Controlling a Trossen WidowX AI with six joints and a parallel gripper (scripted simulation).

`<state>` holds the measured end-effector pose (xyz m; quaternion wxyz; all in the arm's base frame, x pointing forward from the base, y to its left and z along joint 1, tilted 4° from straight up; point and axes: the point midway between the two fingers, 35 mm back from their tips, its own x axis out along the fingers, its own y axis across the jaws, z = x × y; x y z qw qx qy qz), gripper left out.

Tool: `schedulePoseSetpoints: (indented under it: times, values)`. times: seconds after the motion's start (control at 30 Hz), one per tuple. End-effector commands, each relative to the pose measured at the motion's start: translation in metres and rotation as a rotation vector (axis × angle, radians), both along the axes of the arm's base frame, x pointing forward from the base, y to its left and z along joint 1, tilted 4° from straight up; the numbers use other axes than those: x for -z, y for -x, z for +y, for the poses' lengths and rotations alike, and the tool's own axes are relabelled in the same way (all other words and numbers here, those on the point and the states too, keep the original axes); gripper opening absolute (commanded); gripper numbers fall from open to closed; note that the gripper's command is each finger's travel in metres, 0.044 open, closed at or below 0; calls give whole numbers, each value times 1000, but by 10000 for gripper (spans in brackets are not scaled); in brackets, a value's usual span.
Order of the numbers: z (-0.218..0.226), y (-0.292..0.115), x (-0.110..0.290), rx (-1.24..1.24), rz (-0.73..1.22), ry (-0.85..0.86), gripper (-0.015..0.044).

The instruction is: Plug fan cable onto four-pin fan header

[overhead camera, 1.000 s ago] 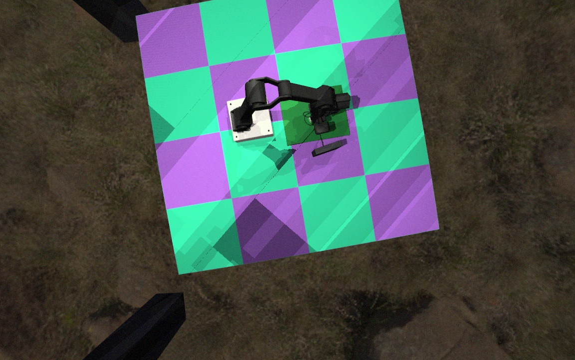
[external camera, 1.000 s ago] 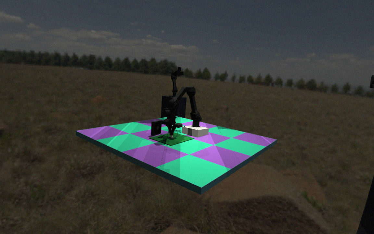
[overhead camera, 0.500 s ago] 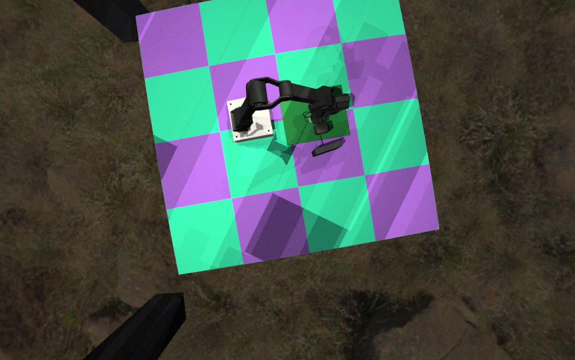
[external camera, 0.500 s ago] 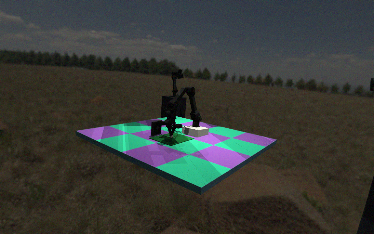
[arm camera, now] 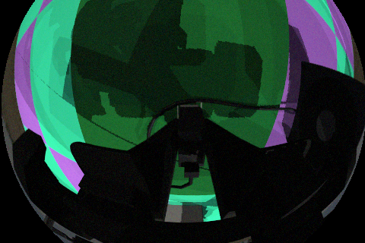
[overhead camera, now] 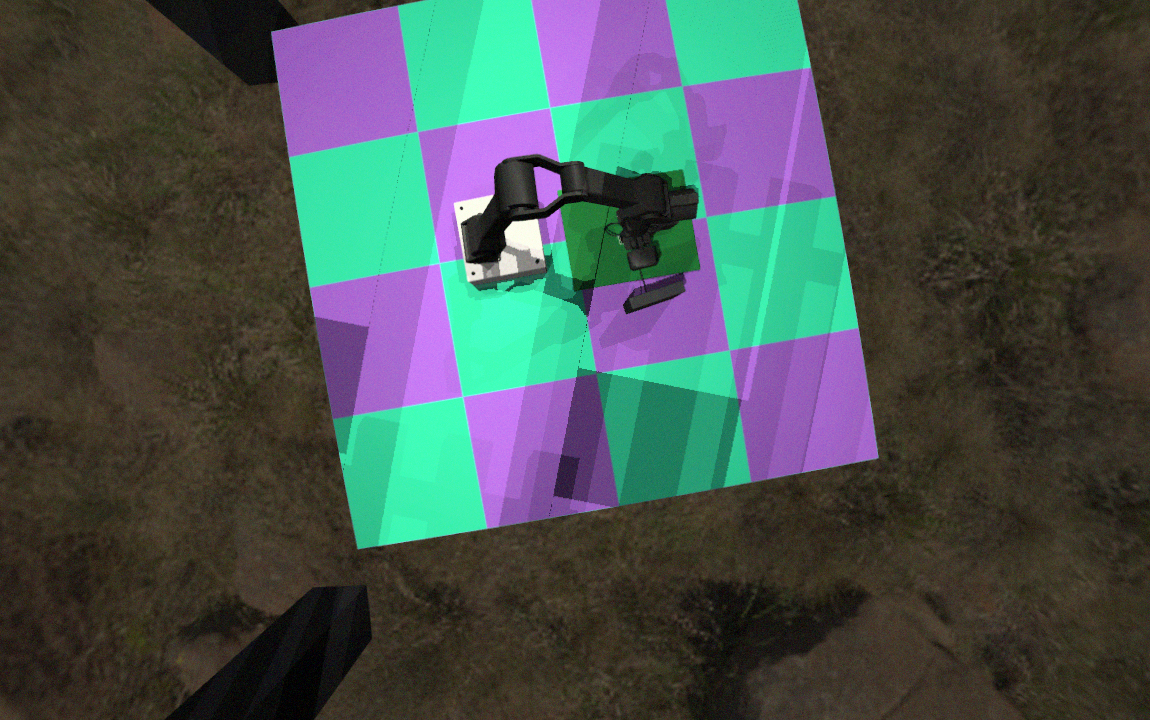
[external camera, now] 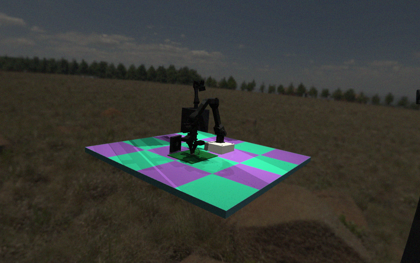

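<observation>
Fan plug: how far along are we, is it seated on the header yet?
Done: the gripper is shut on the plug, with its cable trailing toward the fan. In hand: the plug is held over the green board, the arm pointing down at it in the exterior view. The header itself is too small to make out, so seating can't be confirmed. Left: push fully down, let go, lift off touching nothing.

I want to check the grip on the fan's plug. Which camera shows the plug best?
The wrist view: the plug sits close up, clamped in the gripper over the green board. In the top and exterior views it is too small and dark to make out beneath the arm.
</observation>
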<state>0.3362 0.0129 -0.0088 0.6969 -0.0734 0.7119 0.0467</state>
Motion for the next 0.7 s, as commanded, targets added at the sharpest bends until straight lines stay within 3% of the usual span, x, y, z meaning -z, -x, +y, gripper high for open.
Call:
schedulePoseSetpoints:
  times: [0.0,0.33,0.43,0.57,0.67]
  values:
    - [-1,0,4,2,1,3,0]
    - [0,0,0,0,1,0,260]
    - [0,0,-3,0,1,0,260]
    - [2,-1,-51,2,0,2,260]
    - [2,-1,-54,2,0,2,260]
